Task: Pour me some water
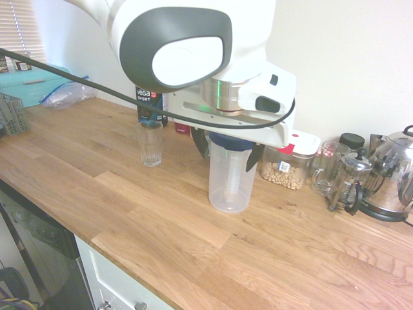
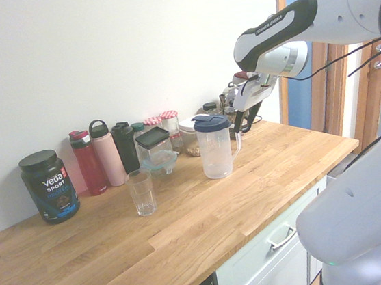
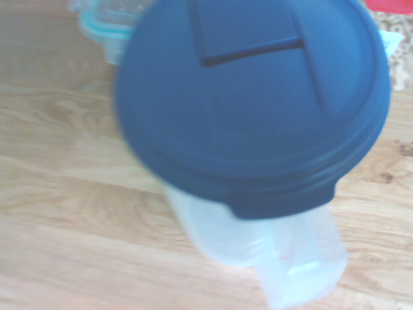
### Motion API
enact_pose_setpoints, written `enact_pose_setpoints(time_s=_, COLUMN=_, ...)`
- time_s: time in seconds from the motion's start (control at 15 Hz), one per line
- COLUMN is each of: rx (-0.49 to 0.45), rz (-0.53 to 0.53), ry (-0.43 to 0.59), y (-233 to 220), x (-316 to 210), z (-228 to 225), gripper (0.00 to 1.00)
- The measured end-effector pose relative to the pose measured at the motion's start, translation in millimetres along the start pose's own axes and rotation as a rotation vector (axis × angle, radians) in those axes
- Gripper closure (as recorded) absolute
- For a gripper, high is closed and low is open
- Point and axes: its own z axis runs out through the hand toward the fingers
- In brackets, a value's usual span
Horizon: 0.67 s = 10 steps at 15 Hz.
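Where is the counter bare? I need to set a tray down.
Bare wood lies in front of the pitcher and glass, toward the drawer. It's crowded along the wall, from the Vega tub past the bottles to the kettle.

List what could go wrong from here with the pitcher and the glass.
The open gripper is beside the pitcher's handle; closing off-centre might tip or twist the pitcher.
The blue lid is on, and I can't tell whether its spout is open, so water may not come out or could splash.
The upright glass is uncovered and see-through; a misjudged pour could miss it or knock it over.
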Motion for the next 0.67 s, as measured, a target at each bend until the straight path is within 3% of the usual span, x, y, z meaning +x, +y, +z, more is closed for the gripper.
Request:
enact_pose_setpoints(time_s=0.33, rx=-0.058, rz=-0.034, ry=-0.007, y=-15.5, x=27.2, z=35.6, gripper=0.0)
enact_pose_setpoints(time_s=0.4, rx=-0.062, rz=-0.039, ry=-0.006, y=-18.2, x=30.3, z=37.2, gripper=1.0)
enact_pose_setpoints(time_s=0.67, rx=-0.071, rz=-0.072, ry=-0.009, y=-34.8, x=33.9, z=44.7, gripper=1.0)
